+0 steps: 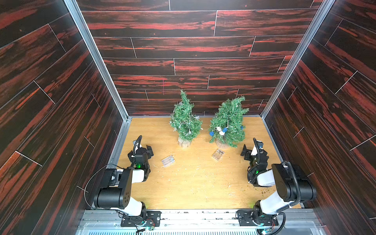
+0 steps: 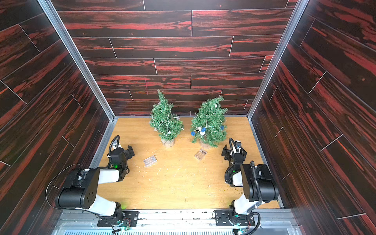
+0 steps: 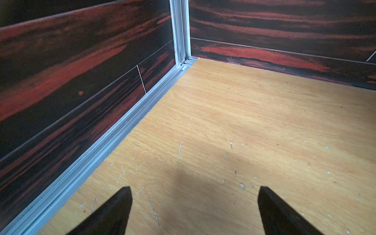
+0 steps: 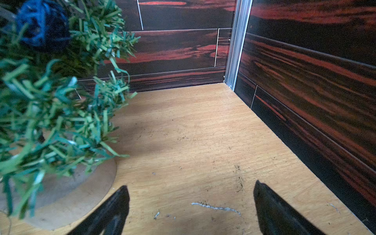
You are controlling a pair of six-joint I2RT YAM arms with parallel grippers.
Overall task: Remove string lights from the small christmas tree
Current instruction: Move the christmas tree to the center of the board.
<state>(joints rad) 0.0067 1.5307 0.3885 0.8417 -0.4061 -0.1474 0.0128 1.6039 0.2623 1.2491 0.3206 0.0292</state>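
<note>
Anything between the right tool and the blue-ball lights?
No loose thing: only table shows between the right tool and the lights. But the strand is wound into the tree, so branches partly cover it.

A: Entry 1, the left arm (image 1: 126, 183): how is it listed?
B: Folded at the elbow, wrist carried low and pointed forward. On the left gripper (image 3: 194, 188) the 2 fingers are spread wide, empty.
A: Entry 2, the right arm (image 1: 284, 183)?
B: Folded likewise, wrist pointed forward. On the right gripper (image 4: 191, 184) the 2 fingers are spread wide, empty.
A: Spacing?
B: The 2 arms are set well apart; both grippers are seen in both top views.
</note>
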